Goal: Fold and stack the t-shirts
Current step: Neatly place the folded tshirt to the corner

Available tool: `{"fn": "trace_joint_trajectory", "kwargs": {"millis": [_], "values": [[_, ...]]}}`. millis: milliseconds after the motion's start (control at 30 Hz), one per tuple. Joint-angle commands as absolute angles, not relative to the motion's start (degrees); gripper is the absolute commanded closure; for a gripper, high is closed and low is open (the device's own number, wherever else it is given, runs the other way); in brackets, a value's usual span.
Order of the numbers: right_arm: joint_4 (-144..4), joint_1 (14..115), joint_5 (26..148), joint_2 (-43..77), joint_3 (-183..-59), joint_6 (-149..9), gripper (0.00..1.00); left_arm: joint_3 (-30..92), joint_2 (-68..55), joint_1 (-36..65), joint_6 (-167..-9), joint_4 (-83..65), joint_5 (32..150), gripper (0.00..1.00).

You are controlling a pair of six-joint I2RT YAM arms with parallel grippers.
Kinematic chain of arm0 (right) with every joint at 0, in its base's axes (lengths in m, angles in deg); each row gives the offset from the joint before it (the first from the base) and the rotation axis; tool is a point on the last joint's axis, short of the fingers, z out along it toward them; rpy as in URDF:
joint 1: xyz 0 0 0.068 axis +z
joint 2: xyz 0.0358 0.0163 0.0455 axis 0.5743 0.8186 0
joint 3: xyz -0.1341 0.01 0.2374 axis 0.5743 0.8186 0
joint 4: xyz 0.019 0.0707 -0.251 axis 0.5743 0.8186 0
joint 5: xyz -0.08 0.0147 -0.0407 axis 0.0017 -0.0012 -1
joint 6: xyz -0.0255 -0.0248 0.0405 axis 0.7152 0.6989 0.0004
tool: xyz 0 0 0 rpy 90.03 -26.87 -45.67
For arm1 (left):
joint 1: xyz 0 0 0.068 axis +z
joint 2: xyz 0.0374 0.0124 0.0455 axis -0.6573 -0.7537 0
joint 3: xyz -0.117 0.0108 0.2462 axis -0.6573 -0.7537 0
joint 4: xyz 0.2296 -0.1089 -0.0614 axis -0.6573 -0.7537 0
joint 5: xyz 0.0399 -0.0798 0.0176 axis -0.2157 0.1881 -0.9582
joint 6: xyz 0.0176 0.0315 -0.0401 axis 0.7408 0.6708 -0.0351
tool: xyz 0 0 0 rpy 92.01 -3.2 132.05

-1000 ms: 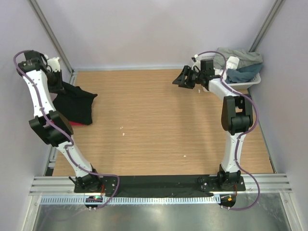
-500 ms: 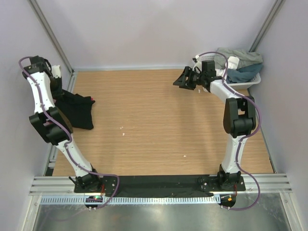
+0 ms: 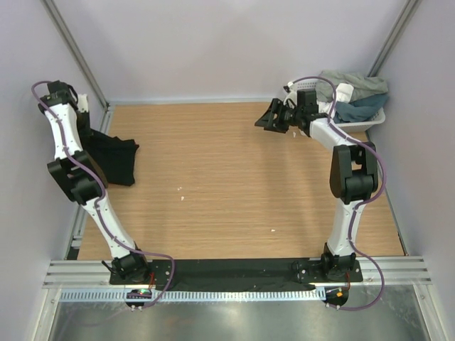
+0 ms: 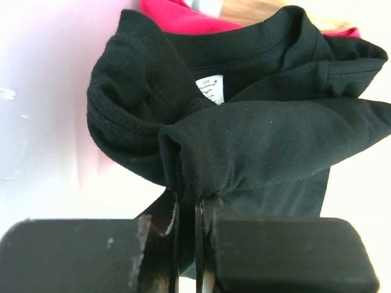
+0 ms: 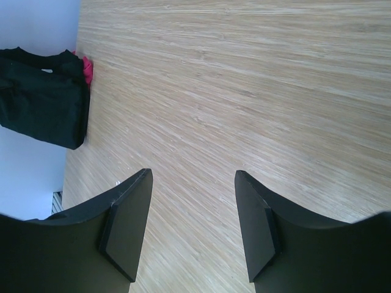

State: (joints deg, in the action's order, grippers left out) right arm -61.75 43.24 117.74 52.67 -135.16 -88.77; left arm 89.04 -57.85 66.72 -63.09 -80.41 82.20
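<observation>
The black t-shirt [image 3: 112, 160] lies bunched at the table's left edge, by the wall. My left gripper [image 3: 87, 133] is shut on a fold of it. In the left wrist view the cloth [image 4: 263, 146] runs between the closed jaws of that gripper [image 4: 188, 207], with a white tag [image 4: 212, 90] at the collar. The pink t-shirt [image 4: 183, 18] peeks out from under the black one; the right wrist view shows a sliver of it [image 5: 87, 68] beside the black t-shirt [image 5: 43, 104]. My right gripper [image 3: 264, 121] hovers open over bare wood at the back right, nothing between its fingers [image 5: 192, 174].
A white latticed basket [image 3: 371, 121] holding several grey and teal garments [image 3: 355, 92] stands at the back right corner, just behind my right arm. Walls close in on the left, back and right. Small white specks [image 3: 180, 190] dot the wooden table.
My left arm has come down a little, with the black t-shirt staying in about the same place. The pink edge seen under it earlier no longer shows from above. The right arm has barely moved.
</observation>
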Motion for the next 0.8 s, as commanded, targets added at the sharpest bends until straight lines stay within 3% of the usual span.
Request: {"fn": "trace_joint_trajectory", "kwargs": {"millis": [0, 67, 167, 200, 433, 500, 767], "values": [[-63.2, 44.0, 117.2, 48.7, -135.2, -87.5, 0.38, 91.8, -57.5, 67.3, -63.9, -74.7, 78.5, 1.00], [-63.3, 44.2, 117.1, 48.7, -135.1, -87.3, 0.38, 90.9, -57.7, 67.1, -64.2, -73.2, 77.2, 0.99], [-63.1, 44.6, 117.0, 48.8, -135.1, -87.1, 0.37, 89.4, -58.2, 66.6, -64.8, -71.1, 74.4, 0.89], [-62.9, 44.8, 117.0, 48.8, -135.1, -87.1, 0.38, 88.9, -58.2, 66.4, -64.8, -70.5, 73.5, 0.80], [-62.3, 45.1, 116.6, 48.7, -135.1, -86.3, 0.37, 80.5, -54.6, 60.6, -63.0, -61.3, 63.8, 0.47], [-62.3, 45.2, 116.4, 48.5, -135.1, -85.9, 0.38, 78.5, -51.8, 58.8, -62.5, -58.3, 62.7, 0.30], [-61.8, 45.4, 115.7, 48.2, -135.5, -84.9, 0.38, 72.0, -42.5, 45.0, -59.8, -51.9, 60.3, 0.13]]}}
